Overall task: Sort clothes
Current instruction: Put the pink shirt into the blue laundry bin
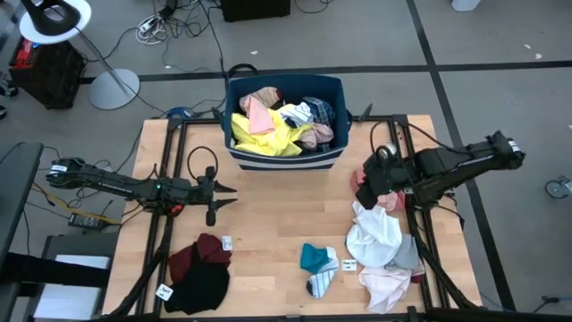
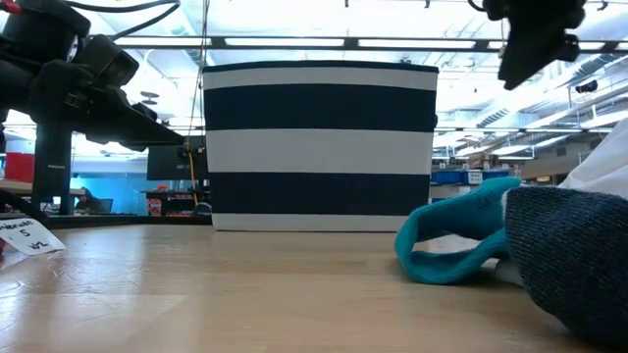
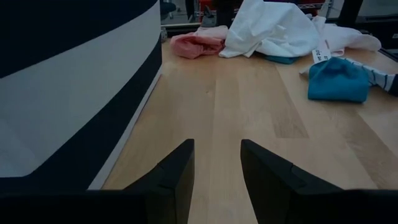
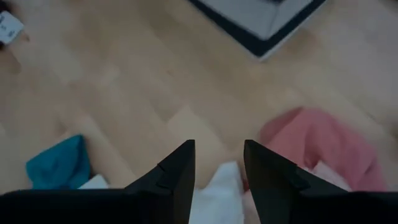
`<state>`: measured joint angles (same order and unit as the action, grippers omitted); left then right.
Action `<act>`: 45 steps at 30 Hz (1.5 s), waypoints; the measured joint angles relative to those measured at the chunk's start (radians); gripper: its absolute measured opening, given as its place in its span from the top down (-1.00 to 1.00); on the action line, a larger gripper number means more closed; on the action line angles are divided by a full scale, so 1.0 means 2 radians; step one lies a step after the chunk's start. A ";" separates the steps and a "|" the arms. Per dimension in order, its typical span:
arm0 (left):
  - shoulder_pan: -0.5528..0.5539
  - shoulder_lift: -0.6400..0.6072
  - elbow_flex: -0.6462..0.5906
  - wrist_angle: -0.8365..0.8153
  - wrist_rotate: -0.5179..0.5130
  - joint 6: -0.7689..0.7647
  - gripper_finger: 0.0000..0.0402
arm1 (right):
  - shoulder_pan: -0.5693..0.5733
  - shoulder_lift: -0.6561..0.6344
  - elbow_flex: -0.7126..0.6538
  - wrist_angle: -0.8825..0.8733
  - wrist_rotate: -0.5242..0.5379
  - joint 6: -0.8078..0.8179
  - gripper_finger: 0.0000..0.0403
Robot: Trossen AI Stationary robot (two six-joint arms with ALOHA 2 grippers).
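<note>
Bin: its contents are hidden by the wall in the low view.
Tag: cut by the edge there.
Grey garment: cropped too.

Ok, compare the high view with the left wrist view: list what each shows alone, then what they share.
Only the high view: the yellow garment inside the bin, the maroon and black pile, and the right hand above the pink garment. Only the left wrist view: the bin's striped side from close up. Both: the striped bin, the white garment and the teal sock.
</note>
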<state>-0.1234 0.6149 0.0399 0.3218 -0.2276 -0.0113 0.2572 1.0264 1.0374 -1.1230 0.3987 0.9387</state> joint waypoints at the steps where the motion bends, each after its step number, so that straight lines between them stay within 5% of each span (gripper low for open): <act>1: 0.000 0.000 0.000 0.000 0.000 0.000 0.32 | 0.008 0.000 0.000 -0.005 -0.002 0.010 0.32; 11: 0.000 0.000 0.000 0.001 0.000 0.000 0.32 | 0.047 0.026 -0.026 -0.076 0.064 0.098 0.34; 21: 0.000 0.000 0.000 0.002 0.000 0.000 0.32 | -0.017 0.026 -0.193 0.061 0.079 0.155 0.30; 29: 0.000 0.000 0.000 0.002 0.000 0.000 0.32 | -0.089 0.026 -0.274 0.243 0.066 0.052 0.21; 36: 0.000 0.000 0.000 0.004 0.000 0.000 0.32 | -0.152 0.026 -0.321 0.280 0.060 0.028 0.21; 39: 0.000 0.000 0.000 0.004 0.000 0.000 0.32 | -0.166 0.026 -0.343 0.309 0.025 0.029 0.33; 45: 0.000 0.000 0.000 0.004 0.000 0.000 0.32 | -0.154 0.026 -0.332 0.325 -0.009 -0.012 0.93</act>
<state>-0.1231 0.6151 0.0399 0.3302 -0.2276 -0.0120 -0.0513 1.0775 0.3726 -0.4739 0.3811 0.9149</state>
